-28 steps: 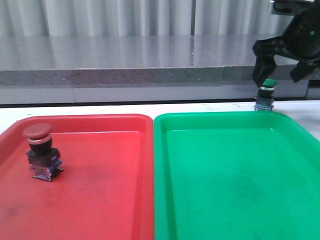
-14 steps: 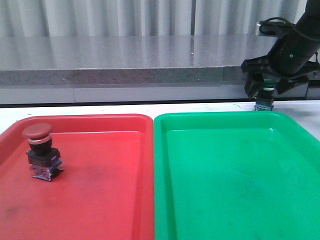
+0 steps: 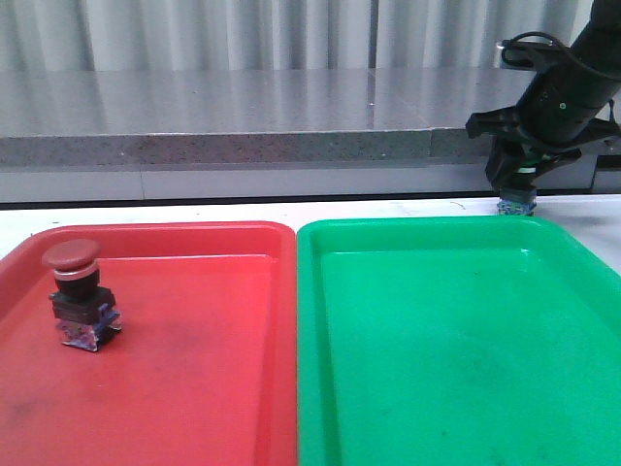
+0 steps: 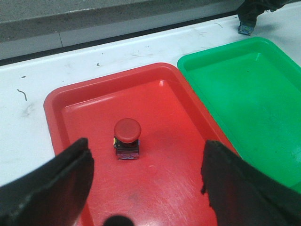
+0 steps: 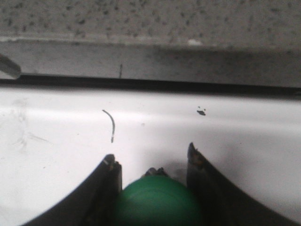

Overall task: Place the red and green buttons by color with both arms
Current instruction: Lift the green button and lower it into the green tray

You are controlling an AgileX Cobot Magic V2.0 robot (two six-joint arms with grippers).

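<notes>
The red button (image 3: pixel 76 291) stands upright on the red tray (image 3: pixel 194 388), in its left part. My left gripper (image 4: pixel 146 142) hovers open above that tray, with the red button (image 4: pixel 127 138) ahead between its spread fingers and apart from both. The green button (image 3: pixel 514 202) stands on the white table just behind the green tray (image 3: pixel 456 340). My right gripper (image 3: pixel 517 183) has come down over it. In the right wrist view the green cap (image 5: pixel 157 200) fills the gap, and both fingers of the right gripper (image 5: pixel 151 155) press against it.
The two trays lie side by side, their rims touching in the middle. A grey stone ledge (image 3: pixel 243 126) runs along the back of the white table (image 4: pixel 28 108). The right arm's cable (image 3: pixel 529 44) loops above its wrist.
The right gripper came down from above the green button and its fingers closed in around the cap. The red button and both trays stayed put.
</notes>
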